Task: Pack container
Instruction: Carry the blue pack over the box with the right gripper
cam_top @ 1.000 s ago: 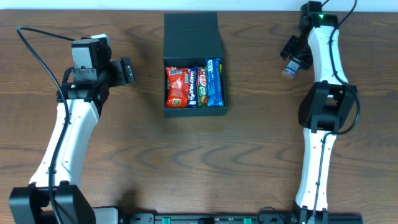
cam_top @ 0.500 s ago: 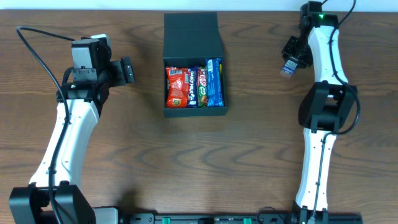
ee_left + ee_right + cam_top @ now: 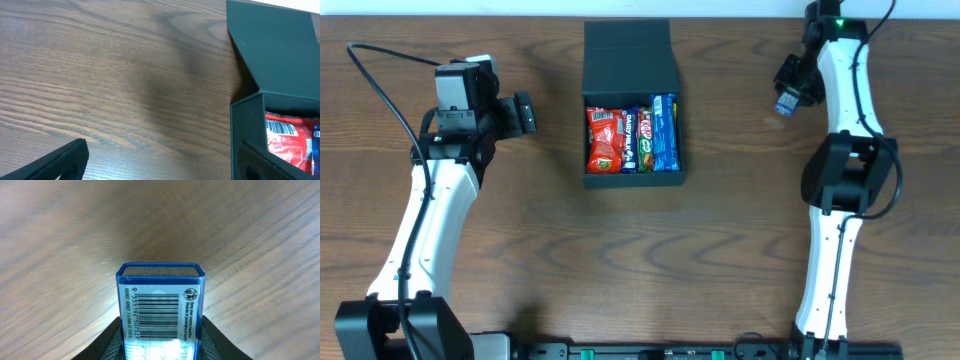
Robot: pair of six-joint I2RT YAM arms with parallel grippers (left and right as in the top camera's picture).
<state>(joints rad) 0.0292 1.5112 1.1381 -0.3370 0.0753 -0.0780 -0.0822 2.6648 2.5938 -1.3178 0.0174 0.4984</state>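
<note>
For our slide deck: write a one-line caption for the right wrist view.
Right gripper holds a blue barcoded packet above the wooden table.

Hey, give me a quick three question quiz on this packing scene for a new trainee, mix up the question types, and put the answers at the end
1. True or false: the container has its flap lid folded open.
2. Which gripper holds the small blue packet? A) left gripper B) right gripper C) neither
3. Fill in: the red snack packet lies at the ___ side of the box as the overhead view shows it.

Key:
1. True; the lid lies flat on the table behind the box.
2. B; the right wrist view shows the fingers closed on it, barcode facing the camera.
3. Left; the blue bar lies at the right side.
</note>
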